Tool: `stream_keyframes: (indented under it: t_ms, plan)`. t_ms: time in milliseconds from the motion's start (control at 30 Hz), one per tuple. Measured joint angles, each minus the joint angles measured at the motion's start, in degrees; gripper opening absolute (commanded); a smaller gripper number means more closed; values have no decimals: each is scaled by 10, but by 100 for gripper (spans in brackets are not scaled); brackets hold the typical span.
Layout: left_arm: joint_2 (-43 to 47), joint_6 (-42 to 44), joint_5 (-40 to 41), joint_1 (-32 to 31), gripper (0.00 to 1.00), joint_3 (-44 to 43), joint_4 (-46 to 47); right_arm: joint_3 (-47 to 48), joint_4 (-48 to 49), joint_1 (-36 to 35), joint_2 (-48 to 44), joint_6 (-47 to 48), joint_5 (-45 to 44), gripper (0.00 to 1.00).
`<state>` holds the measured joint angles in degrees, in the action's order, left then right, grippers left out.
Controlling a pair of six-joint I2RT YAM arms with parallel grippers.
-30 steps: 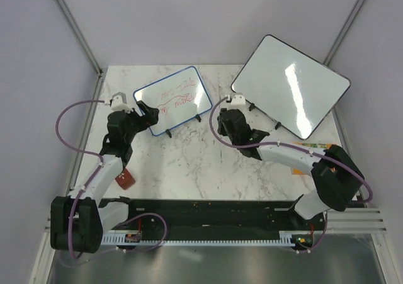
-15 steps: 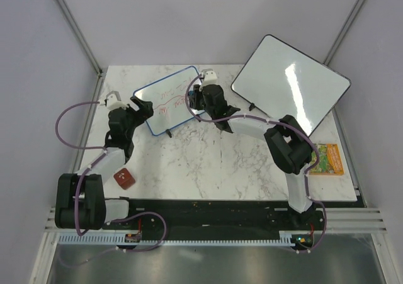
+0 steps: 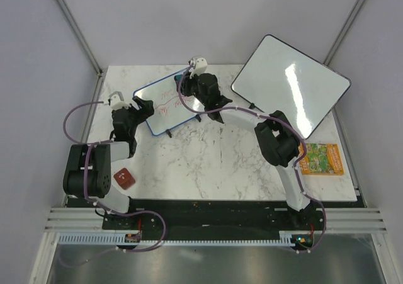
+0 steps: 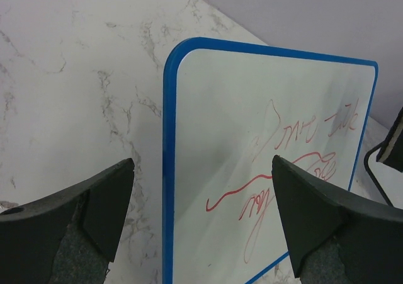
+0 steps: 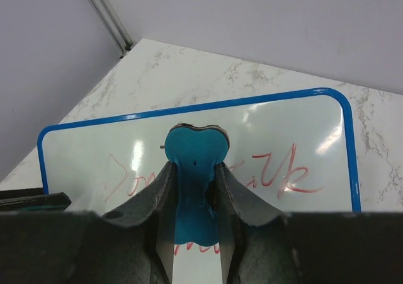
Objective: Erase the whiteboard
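The whiteboard has a blue rim and stands tilted on small black feet at the back left, with red scribbles on it. My right gripper reaches over the board's upper right part and is shut on a blue eraser. The eraser's head is in front of the middle of the red writing on the whiteboard. My left gripper is open at the board's left edge. In the left wrist view the whiteboard's blue rim lies between the spread jaws of the left gripper, with nothing held.
A larger black-rimmed whiteboard leans at the back right. A red block lies near the left arm's base. A colourful card lies at the right edge. The table is white marble.
My right arm has swung from the table's middle to the back and brought the eraser in front of the blue-rimmed board. My left gripper has shifted slightly, staying at the board's left edge.
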<state>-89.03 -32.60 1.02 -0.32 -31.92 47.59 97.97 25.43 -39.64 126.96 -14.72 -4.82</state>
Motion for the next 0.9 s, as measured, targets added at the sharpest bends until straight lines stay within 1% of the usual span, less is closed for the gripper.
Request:
stream_keyframes:
  t_ms: [100,233,300,333,400,500,567,633,700,800,833,867,900]
  plan:
    - [-16,20,-19,0,96,0,45,-13,12,1,0,2,7,0]
    - [-33,27,-49,10,90,-2,102,-47,34,1,0,6,12,0]
    - [-51,27,-67,21,87,-10,118,-62,37,1,0,6,14,0]
    - [-62,26,-75,26,83,-15,124,-66,36,1,0,6,16,0]
    - [-83,20,-93,38,80,-20,137,-67,33,1,0,6,21,0]
    - [-111,4,-120,53,71,-20,168,-72,45,1,-2,6,23,0]
    - [-128,-9,-138,62,62,-20,197,-81,49,1,-6,6,21,0]
    - [-141,-20,-153,68,58,-20,219,-85,50,1,-6,9,20,0]
    - [-156,-31,-171,72,56,-20,241,-88,50,1,-6,12,17,0]
    - [-175,-43,-195,74,48,-20,251,-92,50,1,-7,16,7,0]
    - [-180,-46,-205,74,42,-19,254,-96,51,1,-7,17,1,0]
    - [-183,-49,-212,74,39,-19,257,-99,51,1,-7,17,-3,0]
    - [-186,-53,-219,74,31,-19,260,-102,51,1,-7,17,-8,0]
